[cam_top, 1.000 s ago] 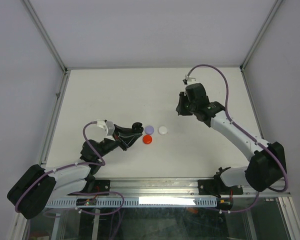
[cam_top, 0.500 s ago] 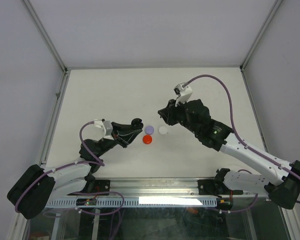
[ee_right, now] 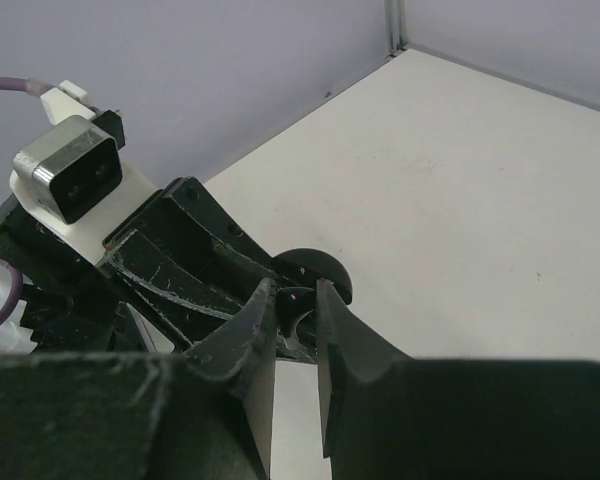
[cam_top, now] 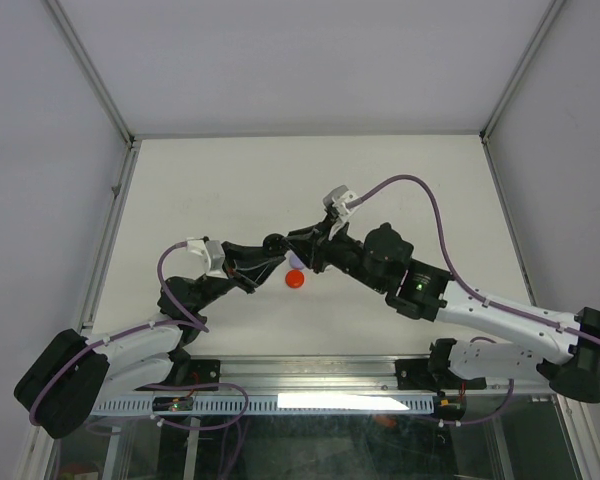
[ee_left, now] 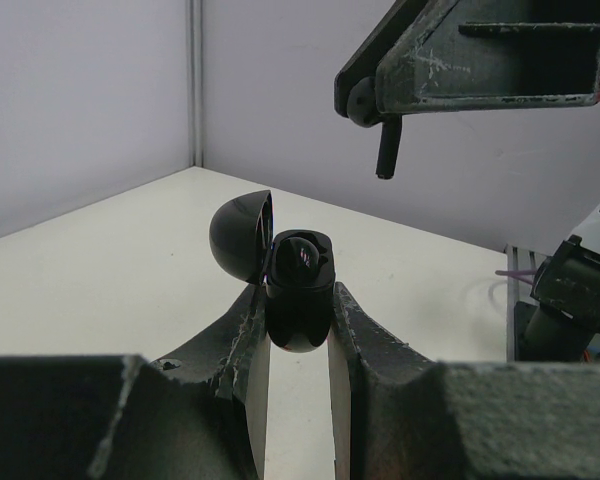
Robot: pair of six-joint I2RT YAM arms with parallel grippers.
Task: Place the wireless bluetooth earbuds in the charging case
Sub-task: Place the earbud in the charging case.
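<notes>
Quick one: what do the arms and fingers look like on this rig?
Left arm and right arm: white link shells, black joints. A purple cable loops off each wrist beside a white camera block. Green light on a right arm joint. Fingers are black, edges scuffed pale.

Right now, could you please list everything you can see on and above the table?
black glossy charging case: one, black, lid open, held above the table in the left gripper
black earbud: one, black, stem down, in the right gripper just above the case
red round disc: one, red, on the table beside the grippers
pale lilac round piece: one, lilac, mostly hidden under the right gripper
white table: one, white, within grey walls
purple cables: two, purple, one along each arm
left gripper: one, black, shut on the case
right gripper: one, black, shut on the earbud
</notes>
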